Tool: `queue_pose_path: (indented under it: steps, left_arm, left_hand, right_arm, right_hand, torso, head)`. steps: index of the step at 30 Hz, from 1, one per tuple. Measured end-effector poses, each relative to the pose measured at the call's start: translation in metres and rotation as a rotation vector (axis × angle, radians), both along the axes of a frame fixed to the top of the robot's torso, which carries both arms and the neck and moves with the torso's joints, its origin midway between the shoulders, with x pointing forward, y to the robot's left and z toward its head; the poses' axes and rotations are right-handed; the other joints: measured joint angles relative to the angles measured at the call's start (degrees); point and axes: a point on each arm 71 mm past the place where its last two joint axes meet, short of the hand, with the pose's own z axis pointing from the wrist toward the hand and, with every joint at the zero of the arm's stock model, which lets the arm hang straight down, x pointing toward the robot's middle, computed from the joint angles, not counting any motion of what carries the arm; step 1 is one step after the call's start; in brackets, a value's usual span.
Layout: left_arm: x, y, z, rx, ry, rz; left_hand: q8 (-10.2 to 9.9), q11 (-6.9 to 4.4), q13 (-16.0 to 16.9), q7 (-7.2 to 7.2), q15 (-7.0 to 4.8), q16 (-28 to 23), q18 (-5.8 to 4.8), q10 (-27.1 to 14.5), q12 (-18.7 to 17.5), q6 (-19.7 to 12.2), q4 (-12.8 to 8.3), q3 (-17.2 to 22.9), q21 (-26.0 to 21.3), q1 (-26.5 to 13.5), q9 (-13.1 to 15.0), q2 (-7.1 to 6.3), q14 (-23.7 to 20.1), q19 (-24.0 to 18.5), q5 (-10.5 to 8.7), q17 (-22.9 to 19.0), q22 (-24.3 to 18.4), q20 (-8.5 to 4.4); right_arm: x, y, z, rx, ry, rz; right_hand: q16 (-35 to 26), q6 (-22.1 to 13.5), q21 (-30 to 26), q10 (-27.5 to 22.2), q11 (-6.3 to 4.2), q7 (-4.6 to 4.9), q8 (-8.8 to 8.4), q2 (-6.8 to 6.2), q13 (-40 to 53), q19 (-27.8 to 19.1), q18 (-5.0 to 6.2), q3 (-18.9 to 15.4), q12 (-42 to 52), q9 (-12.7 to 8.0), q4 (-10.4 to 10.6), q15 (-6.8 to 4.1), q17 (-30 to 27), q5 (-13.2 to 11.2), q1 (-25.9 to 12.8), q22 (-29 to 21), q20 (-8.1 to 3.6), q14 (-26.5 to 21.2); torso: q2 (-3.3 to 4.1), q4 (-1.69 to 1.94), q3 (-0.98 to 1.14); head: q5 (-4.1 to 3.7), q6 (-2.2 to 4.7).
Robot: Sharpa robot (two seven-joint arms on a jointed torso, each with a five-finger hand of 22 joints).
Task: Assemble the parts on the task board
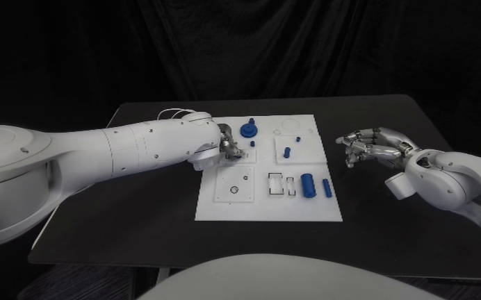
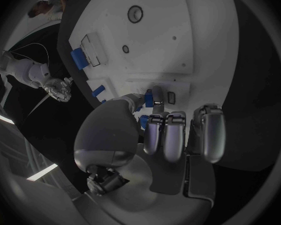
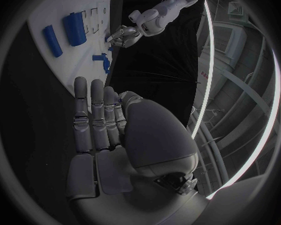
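Left hand (image 1: 226,146) sits over the left edge of the task board (image 1: 226,206), fingers drawn together at their tips; in the left wrist view a small blue part (image 2: 148,97) is pinched between thumb and fingertips (image 2: 154,135), held upright just above the board's raised blocks. Judged: the pinch keeps the piece steady and end-down so it can be lowered into a socket directly beneath the hand, though which socket cannot be told. Just beyond the fingers, on the far side of the board, stands a blue round part with a stem (image 1: 249,130); it is near the hand and could be brushed if the wrist swings outward. Further toward the board's middle a small blue peg (image 1: 287,152) stands in its seat, and a tiny one (image 1: 297,137) beyond it. On the near side of the hand the board carries a square panel with a small dark ring (image 1: 233,190) on it, then white rectangular slots (image 1: 276,184), then a thick blue cylinder (image 1: 308,184) and a slimmer blue bar (image 1: 327,188) lying side by side, apparently not yet fitted. Right hand (image 1: 369,146) hovers off the board's right edge over the black table (image 1: 131,230), well apart from the left hand; fingers curled loosely, apart, holding nothing, likely waiting clear of the work. Nothing lies between the pinched part and the board below it that the views show.
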Motion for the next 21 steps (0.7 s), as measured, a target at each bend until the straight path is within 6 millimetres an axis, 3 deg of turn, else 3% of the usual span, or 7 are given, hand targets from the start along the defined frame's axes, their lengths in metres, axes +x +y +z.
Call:
queue_pose_path:
  steps: [4,12,21]
  left_arm:
    - [-0.0006,-0.0001,-0.0009,-0.001,0.002,0.0]
    - [-0.0009,0.0003,-0.0013,-0.003,0.001,0.0]
    - [-0.0021,0.0019,-0.0016,-0.008,0.0,0.0]
  left_hand:
    - [0.0,0.0,0.0,0.0,0.0,0.0,0.0,0.0,0.0,0.0,0.0,0.0,-0.13,-0.59,0.02,-0.01,0.0,-0.21,-0.65,0.0,0.0,0.21]
    - [-0.39,0.0,0.0,0.0,0.0,0.0,0.0,0.0,0.0,0.0,-0.33,0.33,-0.35,-0.59,0.02,-0.01,0.0,-0.21,0.05,0.0,0.0,0.21]
    - [-0.39,0.0,0.0,0.0,0.0,0.0,0.0,0.0,0.0,0.0,-0.33,0.33,-0.35,-0.59,0.02,-0.01,0.0,-0.41,-0.98,0.0,0.0,0.0]
  right_arm:
    - [0.0,0.0002,-0.0002,0.0,0.001,0.0]
    - [-0.0003,0.0003,-0.0009,-0.002,0.005,0.0]
    - [-0.0006,0.0004,-0.0019,-0.004,0.01,0.0]
  right_hand:
    - [0.0,0.0,0.0,0.0,0.0,0.0,0.0,0.0,-0.05,-0.21,0.0,0.0,0.0,0.0,0.0,0.0,-0.08,0.0,0.0,0.07,0.21,0.0]
    - [0.0,0.0,0.0,0.0,0.0,0.0,0.0,0.0,-0.05,-0.21,0.0,0.0,0.0,0.01,0.0,0.0,-0.09,0.0,0.0,0.07,0.21,0.0]
    - [0.0,0.0,0.0,0.0,0.0,0.0,0.0,0.23,-0.05,-0.41,-0.01,0.0,0.0,0.01,0.0,0.0,-0.08,0.26,0.23,0.07,0.0,0.0]
  torso:
    - [0.0,0.0,0.0]
    - [0.0,0.0,0.0]
    - [0.0,0.0,0.0]
  head:
    - [0.05,0.0]
    - [0.15,0.0]
    - [0.25,0.0]
